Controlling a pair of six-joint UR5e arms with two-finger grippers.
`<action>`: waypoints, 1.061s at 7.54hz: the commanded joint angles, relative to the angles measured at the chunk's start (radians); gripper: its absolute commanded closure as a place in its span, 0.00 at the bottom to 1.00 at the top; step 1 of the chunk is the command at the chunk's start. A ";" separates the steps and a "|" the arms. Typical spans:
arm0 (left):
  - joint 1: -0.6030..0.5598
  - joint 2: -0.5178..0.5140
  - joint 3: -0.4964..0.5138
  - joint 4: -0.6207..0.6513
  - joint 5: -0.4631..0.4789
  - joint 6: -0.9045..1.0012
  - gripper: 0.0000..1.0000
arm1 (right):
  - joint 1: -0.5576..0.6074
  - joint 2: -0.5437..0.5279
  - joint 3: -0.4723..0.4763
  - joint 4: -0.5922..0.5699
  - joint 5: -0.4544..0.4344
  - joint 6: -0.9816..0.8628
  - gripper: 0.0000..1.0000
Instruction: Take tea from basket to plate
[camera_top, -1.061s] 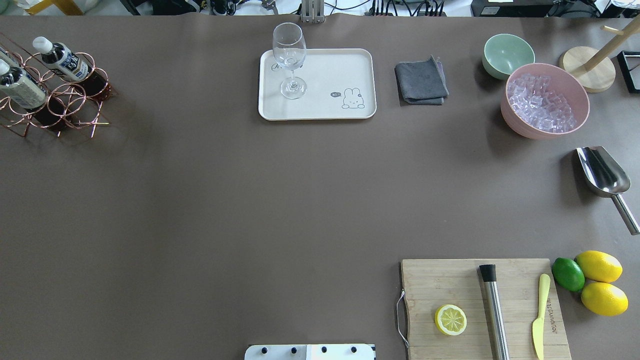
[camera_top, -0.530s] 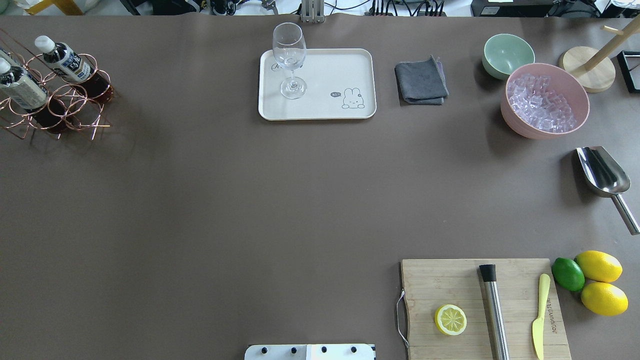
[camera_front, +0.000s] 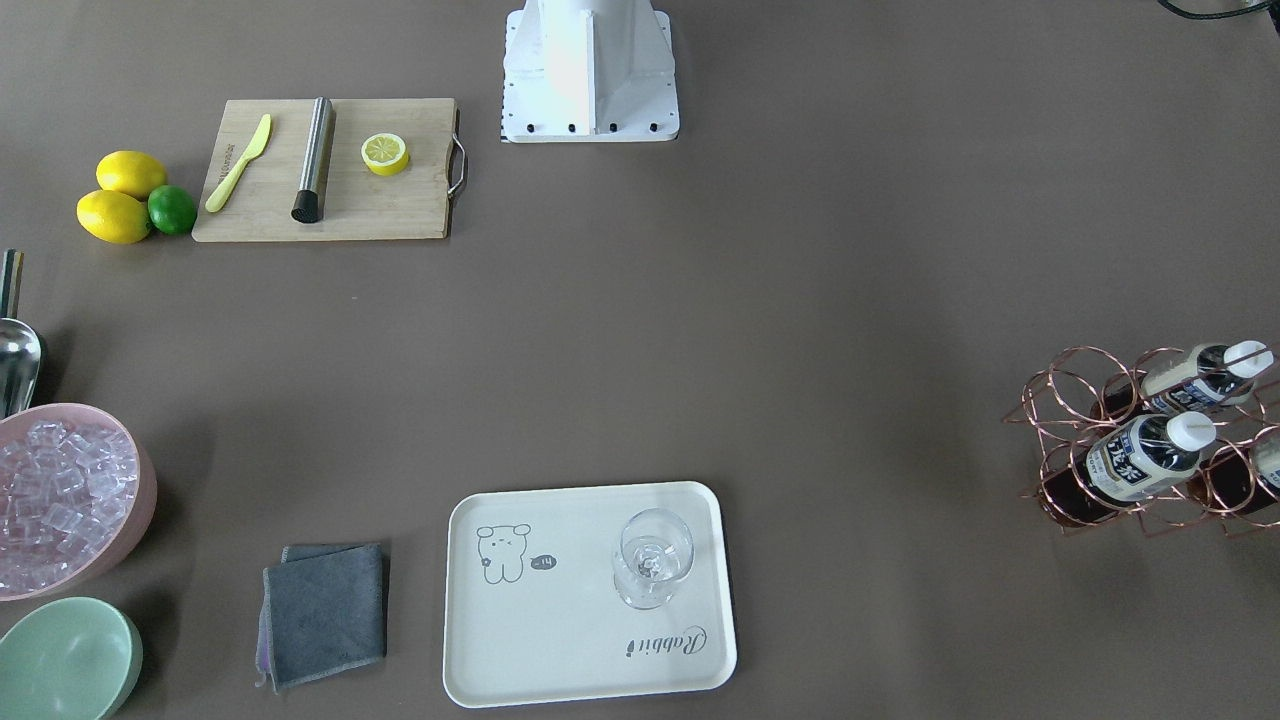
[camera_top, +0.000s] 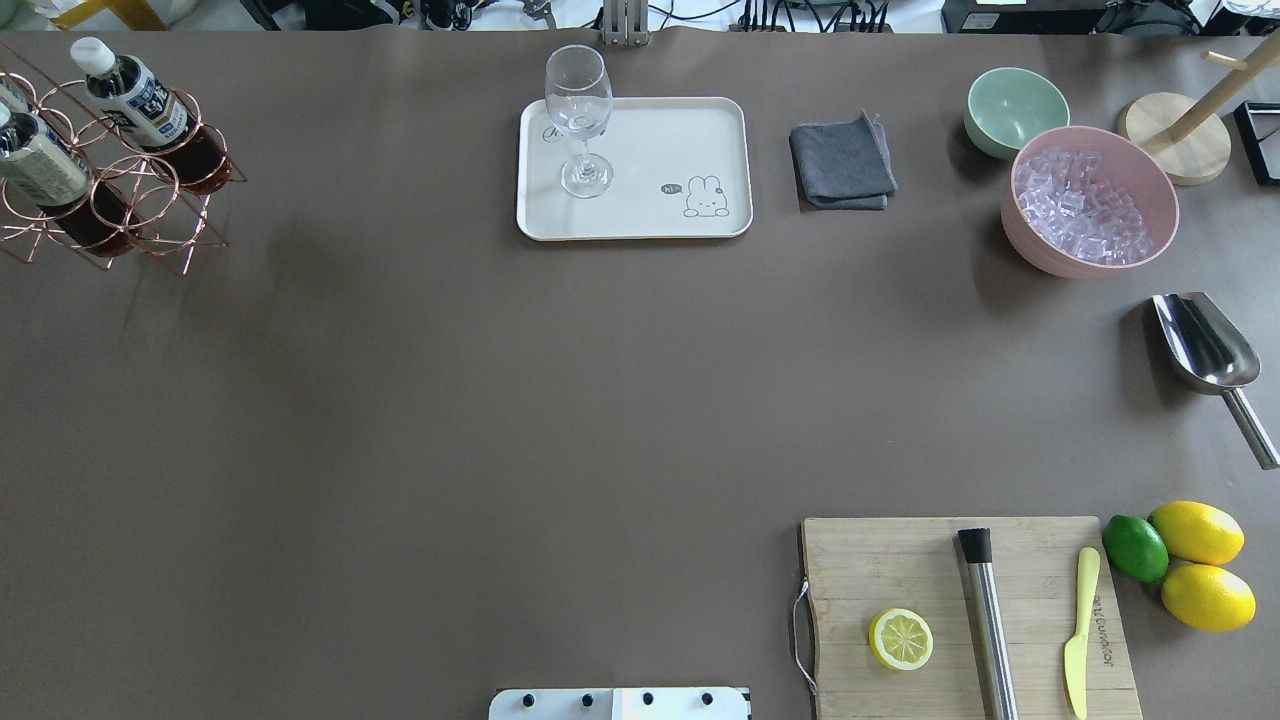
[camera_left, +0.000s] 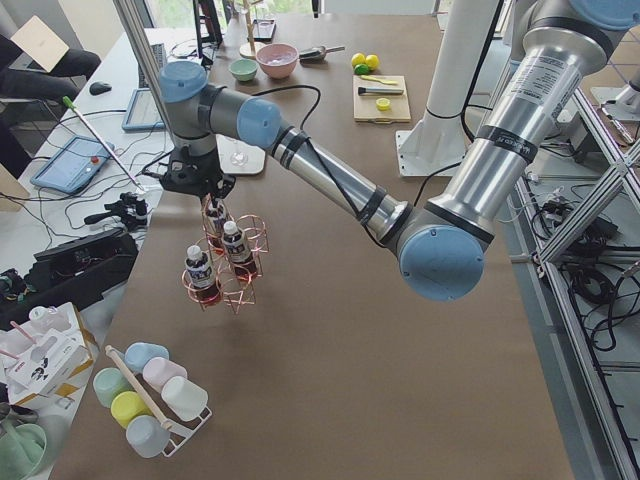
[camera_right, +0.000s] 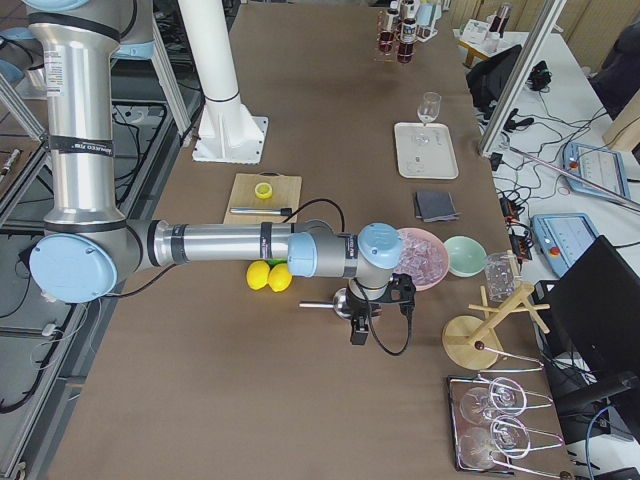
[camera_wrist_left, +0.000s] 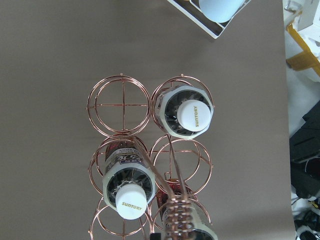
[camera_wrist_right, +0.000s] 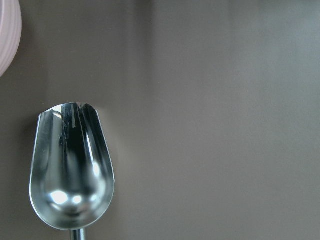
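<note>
The copper wire basket (camera_top: 150, 205) hangs above the table's far left, also in the front view (camera_front: 1060, 440) and from above in the left wrist view (camera_wrist_left: 120, 105). Three near-identical tea bottles (camera_top: 135, 100) (camera_front: 1140, 455) (camera_wrist_left: 192, 112) stand in its cells; which one is meant I cannot tell. In the left side view my left gripper (camera_left: 205, 195) is at the basket's handle; whether it is open or shut I cannot tell. The cream plate (camera_top: 690, 130) (camera_front: 560, 640) carries a wine glass (camera_top: 580, 120). My right gripper (camera_right: 360, 330) hovers over a steel scoop (camera_wrist_right: 70, 170); whether it is open or shut is unclear.
Grey cloth (camera_top: 843, 160), green bowl (camera_top: 1015, 110) and pink bowl of ice (camera_top: 1090, 200) lie right of the plate. A cutting board (camera_top: 880, 560) with a lemon half, a steel tube and a knife sits front right beside lemons and a lime. A cup rack (camera_left: 150, 390) lies beyond the basket.
The basket with its bottles has been lifted off the table and has shifted toward the table's far edge and a little to the right. Everything else is as before.
</note>
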 joint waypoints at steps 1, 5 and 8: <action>0.022 -0.039 -0.241 0.118 -0.001 -0.206 1.00 | -0.002 0.000 -0.001 0.000 0.002 -0.003 0.00; 0.236 -0.146 -0.368 0.187 0.000 -0.433 1.00 | -0.002 -0.002 -0.002 0.000 0.001 -0.003 0.00; 0.397 -0.252 -0.360 0.181 0.005 -0.579 1.00 | -0.002 -0.003 -0.004 0.000 -0.001 -0.001 0.00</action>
